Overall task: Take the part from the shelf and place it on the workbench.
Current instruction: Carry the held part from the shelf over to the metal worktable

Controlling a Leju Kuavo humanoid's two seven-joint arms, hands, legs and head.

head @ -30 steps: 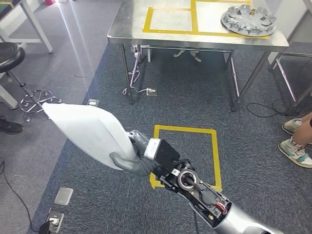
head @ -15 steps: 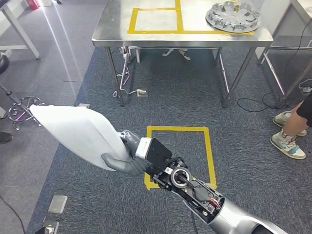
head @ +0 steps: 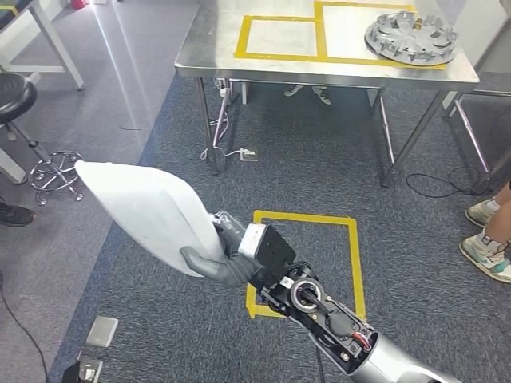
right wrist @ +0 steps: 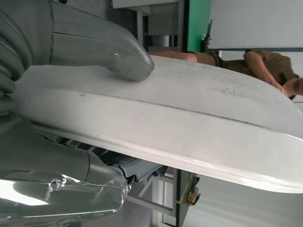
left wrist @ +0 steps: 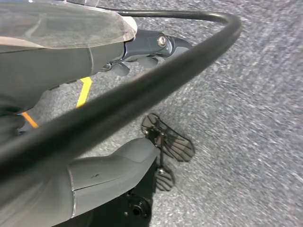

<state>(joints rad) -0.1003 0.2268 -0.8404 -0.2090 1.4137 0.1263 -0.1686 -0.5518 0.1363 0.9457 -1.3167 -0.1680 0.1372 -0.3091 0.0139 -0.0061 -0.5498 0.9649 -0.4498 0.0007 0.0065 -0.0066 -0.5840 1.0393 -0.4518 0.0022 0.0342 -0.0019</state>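
There, the right hand (head: 224, 257) gripped the white part (head: 148, 211) by its near end, thumb (right wrist: 121, 56) pressed on top, well short of the workbench (head: 211, 49); the left hand's (left wrist: 71, 52) grip could not be told.

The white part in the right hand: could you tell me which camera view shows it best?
The head view: the whole white part shows, with the right hand gripping one end. The right wrist view shows its surface close up under the thumb, edges cropped. The left wrist view looks at carpet.

White curved part (head: 146, 214) held tilted above grey carpet.
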